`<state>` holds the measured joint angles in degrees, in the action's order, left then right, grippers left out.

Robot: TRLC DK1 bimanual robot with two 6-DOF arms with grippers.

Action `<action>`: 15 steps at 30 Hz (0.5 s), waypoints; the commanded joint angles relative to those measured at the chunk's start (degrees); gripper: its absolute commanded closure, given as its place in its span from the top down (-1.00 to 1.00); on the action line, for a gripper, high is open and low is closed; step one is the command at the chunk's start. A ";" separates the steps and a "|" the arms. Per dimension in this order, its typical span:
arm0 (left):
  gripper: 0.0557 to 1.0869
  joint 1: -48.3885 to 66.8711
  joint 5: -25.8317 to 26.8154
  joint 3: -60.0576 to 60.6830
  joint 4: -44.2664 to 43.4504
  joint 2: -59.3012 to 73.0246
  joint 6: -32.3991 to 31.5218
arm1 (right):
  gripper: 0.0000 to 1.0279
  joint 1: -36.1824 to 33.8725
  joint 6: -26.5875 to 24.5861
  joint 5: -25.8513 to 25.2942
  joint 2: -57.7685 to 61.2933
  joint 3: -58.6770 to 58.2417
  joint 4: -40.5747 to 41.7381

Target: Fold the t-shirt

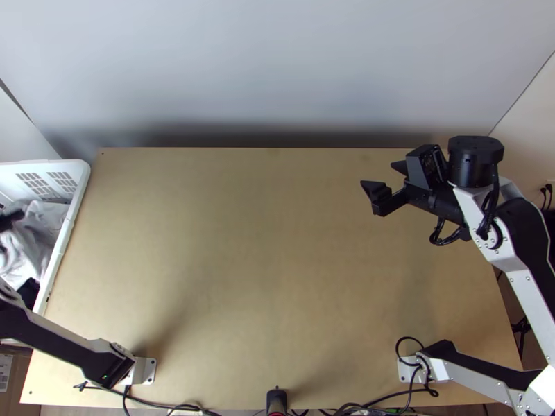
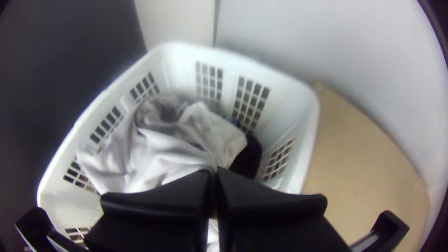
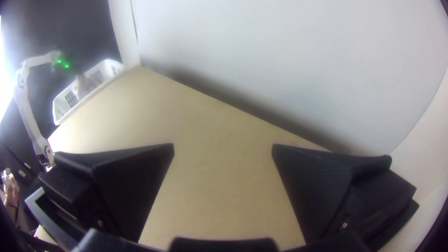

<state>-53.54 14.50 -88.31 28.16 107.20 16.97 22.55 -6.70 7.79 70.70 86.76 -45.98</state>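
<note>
Two grippers are shown: the left (image 1: 12,219), fingers together on pale bunched cloth (image 2: 158,154) lying below them in one white basket (image 1: 82,182); the right (image 1: 385,177), wide open and holding nothing, above one wooden table (image 1: 277,277). Beyond the table rises a pale wall (image 1: 277,69).

In the top view, the left edge cuts off the white basket (image 1: 82,173) at nine o'clock, the grey-white cloth (image 1: 31,239) inside, the left gripper (image 1: 10,220), and the left arm (image 1: 55,344) towards eight. The right arm (image 1: 525,281) runs off at four. In the left wrist view, black fingers (image 2: 154,203) hide cloth at six; whether they pinch any is unclear. A dark item (image 2: 248,156) lies partly covered towards four, its kind unclear.
</note>
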 commanded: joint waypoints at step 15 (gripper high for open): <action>-0.92 36.84 3.87 3.67 1.10 -39.35 -3.44 | 0.90 0.57 0.11 0.03 -2.67 -6.78 2.38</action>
<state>-30.98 18.17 -86.30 28.82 77.73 14.79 22.48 -6.66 7.81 68.97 83.15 -45.30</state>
